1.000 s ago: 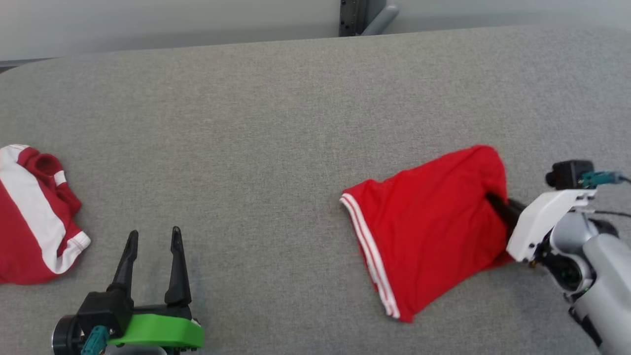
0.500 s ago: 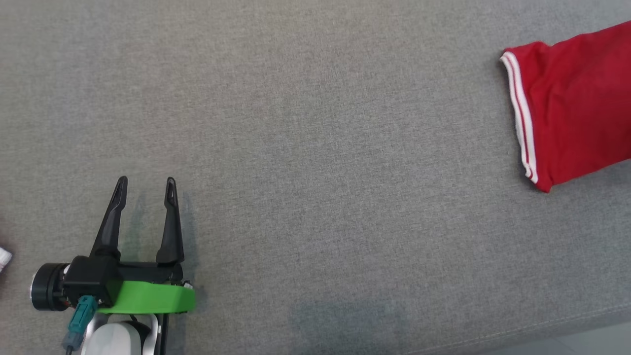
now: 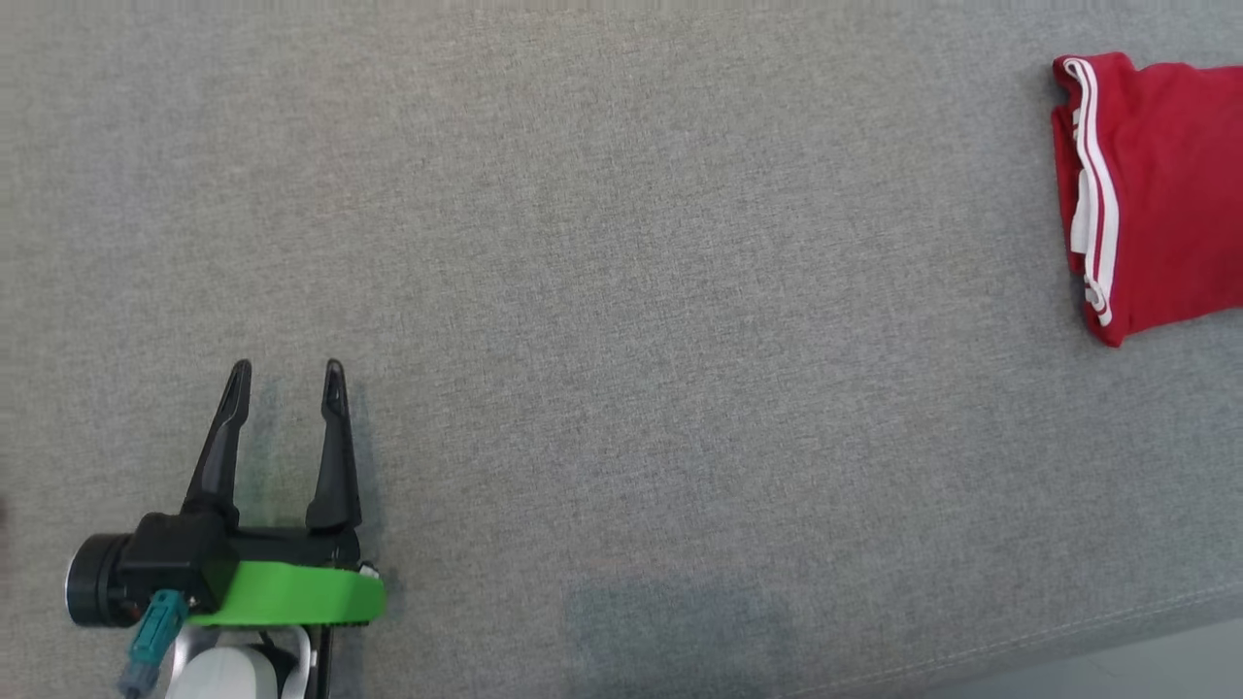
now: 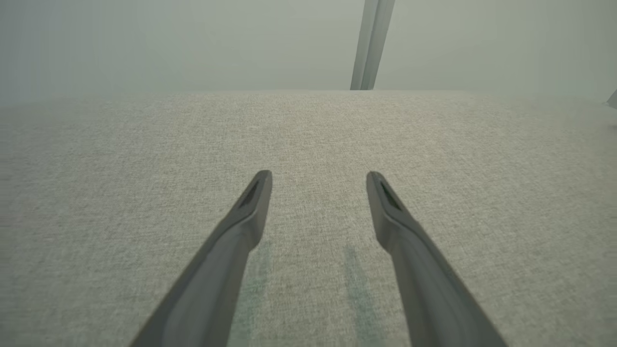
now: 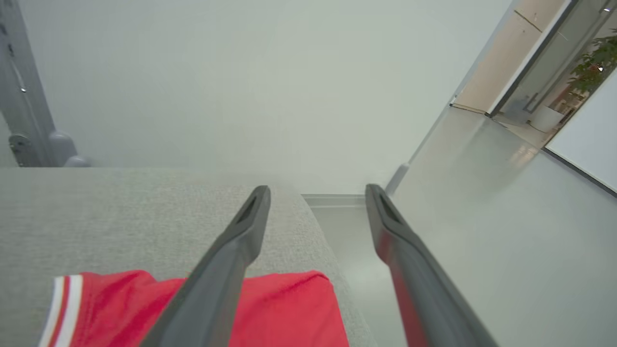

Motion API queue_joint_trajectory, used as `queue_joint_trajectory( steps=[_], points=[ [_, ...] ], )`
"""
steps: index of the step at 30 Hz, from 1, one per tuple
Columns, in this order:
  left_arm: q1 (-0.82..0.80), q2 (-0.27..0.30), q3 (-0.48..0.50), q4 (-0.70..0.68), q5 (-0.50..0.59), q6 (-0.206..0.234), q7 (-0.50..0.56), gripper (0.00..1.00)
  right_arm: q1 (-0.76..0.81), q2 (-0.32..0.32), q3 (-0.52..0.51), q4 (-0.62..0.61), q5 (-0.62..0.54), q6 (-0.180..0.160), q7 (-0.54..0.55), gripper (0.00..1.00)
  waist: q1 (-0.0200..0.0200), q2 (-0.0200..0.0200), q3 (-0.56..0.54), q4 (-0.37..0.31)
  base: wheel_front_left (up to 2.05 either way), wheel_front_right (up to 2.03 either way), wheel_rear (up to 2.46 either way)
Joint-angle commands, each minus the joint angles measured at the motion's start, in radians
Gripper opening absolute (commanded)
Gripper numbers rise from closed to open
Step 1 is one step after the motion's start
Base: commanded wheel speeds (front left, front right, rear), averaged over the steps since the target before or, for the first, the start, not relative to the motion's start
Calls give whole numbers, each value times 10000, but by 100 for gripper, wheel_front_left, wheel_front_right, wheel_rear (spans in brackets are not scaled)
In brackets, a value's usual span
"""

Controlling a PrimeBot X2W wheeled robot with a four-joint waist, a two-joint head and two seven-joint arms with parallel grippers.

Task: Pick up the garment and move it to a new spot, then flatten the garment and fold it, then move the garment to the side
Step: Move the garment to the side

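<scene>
Lying flat, the red garment (image 3: 1165,194) shows white hem stripes.

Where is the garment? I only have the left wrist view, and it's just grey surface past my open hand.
Observer: In the head view the red garment lies far right on the grey table, well away from the left hand.
Operator: Is the right hand gripping it?
Observer: No. In the right wrist view the right hand is open over the garment, no cloth pinched.
Operator: Near an edge?
Observer: Yes, it lies by the table's rounded end, with floor just beyond.
</scene>
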Motion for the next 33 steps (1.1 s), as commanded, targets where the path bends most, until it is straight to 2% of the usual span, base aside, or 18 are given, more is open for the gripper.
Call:
queue_joint_trajectory(
  steps=[1, 5, 10, 15, 19, 23, 33],
  points=[
    [240, -2, 67, 63, -125, 77, 6, 100, 507, 241, 130, -532, -218, -12, -131, 100, -1, 0, -1181, 121, 0, 0, 0],
    [557, -30, 139, 212, -312, 175, 6, 100, 1883, 1083, 461, -2358, -186, -14, -219, 100, -1, 0, -2221, 235, 0, 0, 0],
    [1073, -35, 173, 518, -448, 501, 7, 100, 4313, 2048, 465, -4671, -543, -12, -232, 100, -1, 0, -3420, 574, 0, 0, 0],
    [1598, -30, 232, 903, -400, 716, 6, 100, 6954, 3358, 493, -6231, -617, -12, -235, 100, -1, 0, -4300, 962, 0, 0, 0],
    [1871, -29, 229, 1194, -341, 743, 7, 100, 8520, 4073, 714, -6671, -799, -12, -237, 100, -1, 0, -4626, 1171, 0, 0, 0],
    [1983, -31, 201, 1443, -331, 793, 6, 100, 9303, 4542, 690, -6776, -957, -12, -238, 100, -1, 0, -4796, 1266, 0, 0, 0],
    [1892, -31, 96, 1725, -457, 709, 6, 100, 9562, 4937, 707, -6731, -1207, -12, -239, 100, -1, 0, -4922, 1207, 0, 0, 0]
  ],
)
